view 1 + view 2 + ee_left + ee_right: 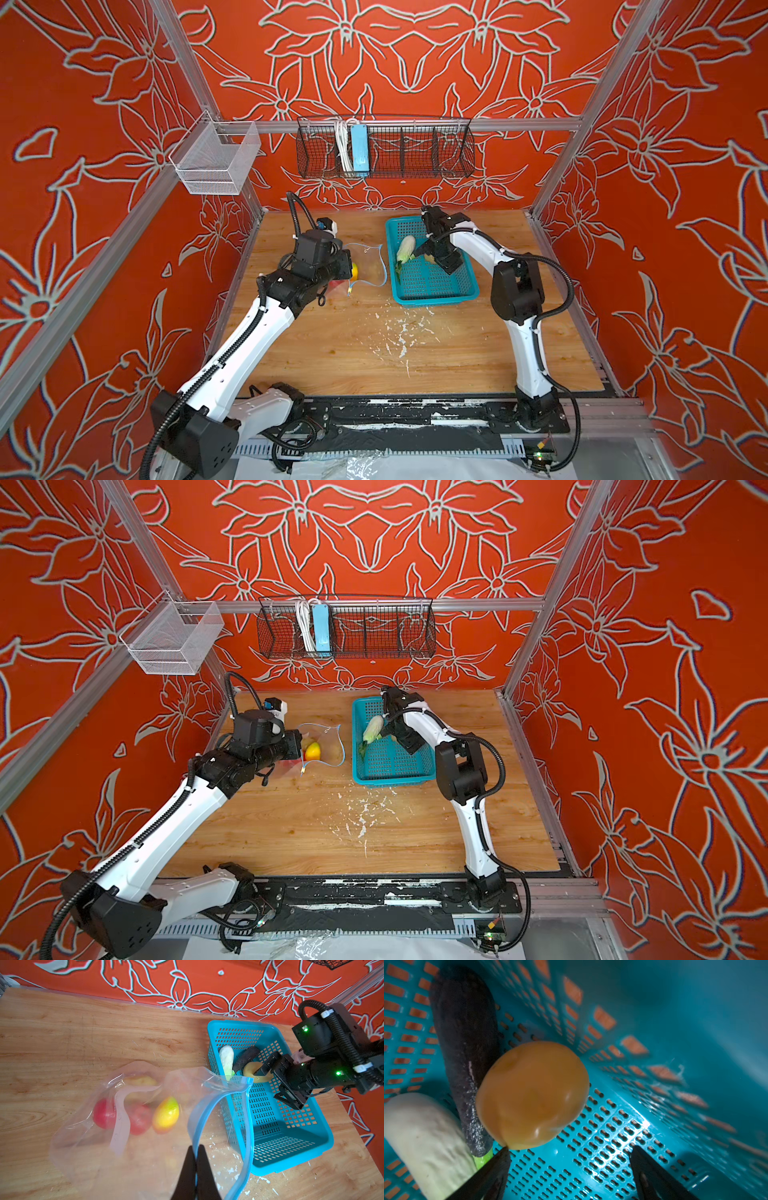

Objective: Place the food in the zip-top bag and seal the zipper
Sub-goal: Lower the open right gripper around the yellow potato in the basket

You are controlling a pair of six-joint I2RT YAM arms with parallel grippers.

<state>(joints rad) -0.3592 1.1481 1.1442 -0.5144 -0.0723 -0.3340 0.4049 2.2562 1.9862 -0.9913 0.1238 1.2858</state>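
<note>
We pinch the bag beside the basket with our left gripper, our right gripper spread by 1 potato inside.

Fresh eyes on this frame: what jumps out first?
The clear zip-top bag on the left side of the table, its blue zipper pinched by the shut left gripper, with two tomatoes and a red-yellow fruit inside. Next, the teal basket beside it, where the open right gripper reaches toward a potato next to the eggplant and leafy vegetable.
</note>
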